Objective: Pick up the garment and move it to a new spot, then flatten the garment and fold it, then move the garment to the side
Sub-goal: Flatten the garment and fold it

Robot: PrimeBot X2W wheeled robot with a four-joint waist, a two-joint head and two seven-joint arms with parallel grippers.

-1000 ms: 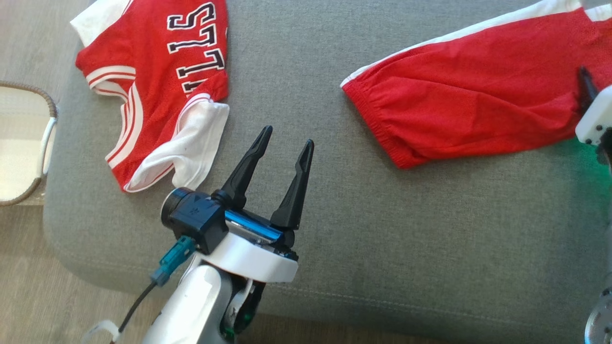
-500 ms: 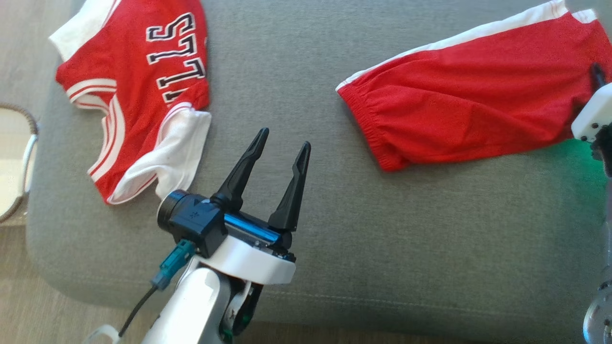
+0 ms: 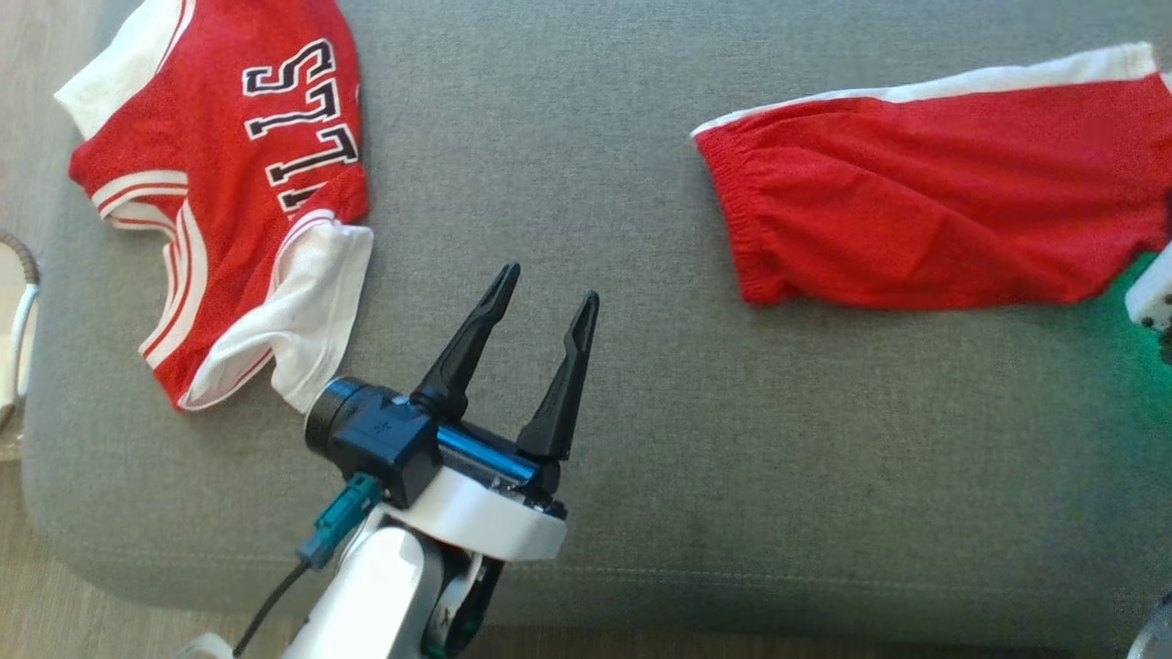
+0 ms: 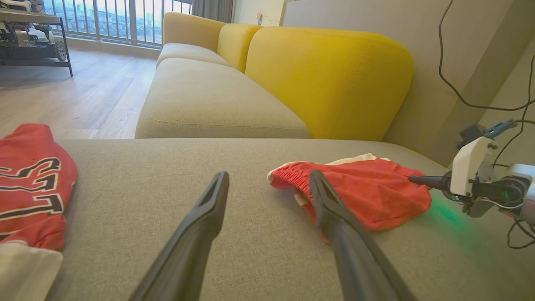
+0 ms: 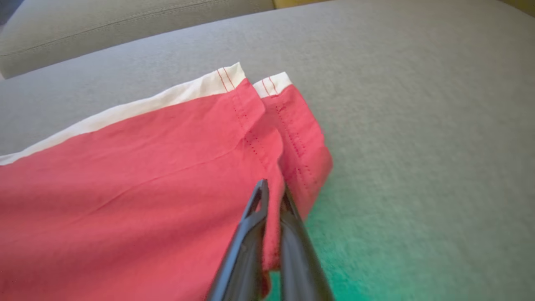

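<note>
The garment, red shorts (image 3: pixel 934 220) with a white side stripe, lies on the grey cushion (image 3: pixel 641 412) at the right. My right gripper (image 5: pixel 273 188) is shut on the shorts (image 5: pixel 146 179) at the lower corner of a leg hem, with red cloth pinched between the fingers. From the left wrist, the right gripper (image 4: pixel 411 179) meets the far end of the shorts (image 4: pixel 368 192). My left gripper (image 3: pixel 549 284) stands open over bare cushion, between the shorts and a jersey, touching neither. Its own view shows the left gripper (image 4: pixel 268 174) open, short of the elastic waistband.
A red and white lettered jersey (image 3: pixel 238 183) lies crumpled on the cushion's left end, and shows again as the jersey (image 4: pixel 29 179). A pale basket (image 3: pixel 14 302) stands on the floor beyond the left edge. A yellow sofa back (image 4: pixel 326 79) rises behind.
My right gripper has shut on the shorts' hem and drawn the shorts to the right, so they lie more level. The head camera has shifted; the left gripper has stayed open and in place.
</note>
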